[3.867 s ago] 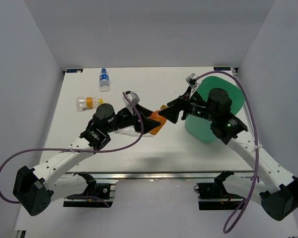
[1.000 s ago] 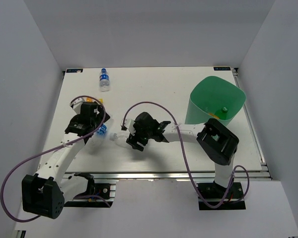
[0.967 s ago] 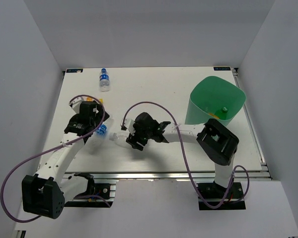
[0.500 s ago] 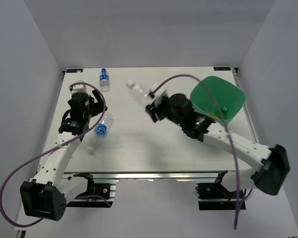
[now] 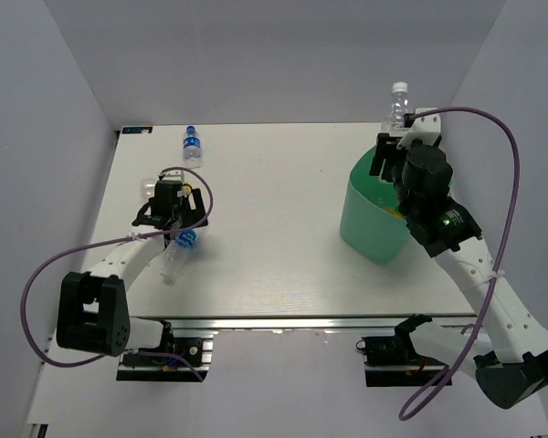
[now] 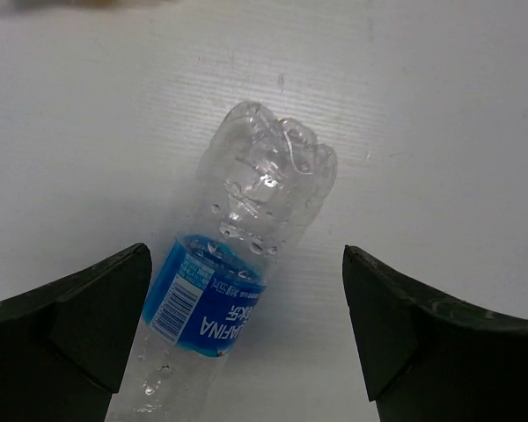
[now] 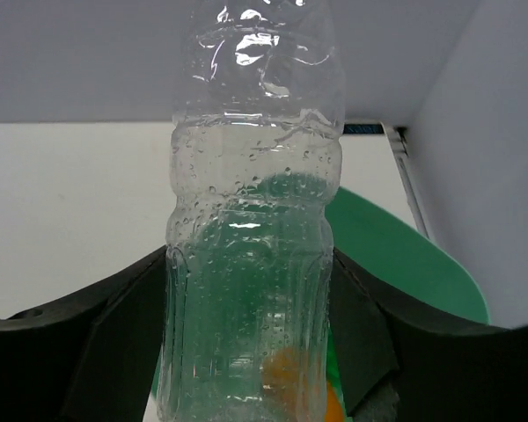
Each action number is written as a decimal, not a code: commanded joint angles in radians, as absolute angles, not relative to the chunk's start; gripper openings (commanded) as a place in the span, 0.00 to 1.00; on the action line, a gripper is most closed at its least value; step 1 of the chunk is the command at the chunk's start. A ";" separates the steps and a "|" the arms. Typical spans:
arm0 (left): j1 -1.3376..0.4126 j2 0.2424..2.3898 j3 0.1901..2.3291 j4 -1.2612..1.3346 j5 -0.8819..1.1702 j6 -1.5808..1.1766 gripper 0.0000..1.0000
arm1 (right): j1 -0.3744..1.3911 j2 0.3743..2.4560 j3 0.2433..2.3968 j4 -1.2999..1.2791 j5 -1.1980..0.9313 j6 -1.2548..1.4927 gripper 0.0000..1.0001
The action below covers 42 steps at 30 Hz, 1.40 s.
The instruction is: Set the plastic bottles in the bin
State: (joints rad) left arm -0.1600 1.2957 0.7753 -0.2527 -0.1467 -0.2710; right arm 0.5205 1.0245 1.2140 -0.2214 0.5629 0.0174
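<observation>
The right gripper clamps the clear bottle near the bin rim, I think. Letting go early drops it outside. The left gripper is wide open and empty over the blue-label bottle.

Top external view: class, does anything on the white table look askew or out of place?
Two clear plastic bottles with blue labels lie on their sides outside the mint-green plastic bin: one at the table's far edge, one below the open left pincer. No spills.

Glossy clear plastic bottle, matt table
</observation>
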 commanded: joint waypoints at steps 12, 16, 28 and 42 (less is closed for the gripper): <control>-0.158 1.479 0.865 -0.294 -0.226 -0.259 0.98 | 0.439 0.925 1.167 -0.393 0.611 0.173 0.89; -0.158 1.497 0.871 -0.290 -0.206 -0.255 0.98 | 0.439 0.899 1.164 -0.383 0.536 0.169 0.89; -0.160 1.497 0.867 -0.270 -0.083 -0.238 0.54 | 0.439 0.813 1.121 -0.318 -0.215 0.083 0.89; -0.305 1.457 1.046 -0.201 0.085 -0.466 0.00 | 0.472 0.922 1.132 -0.316 -0.502 0.106 0.89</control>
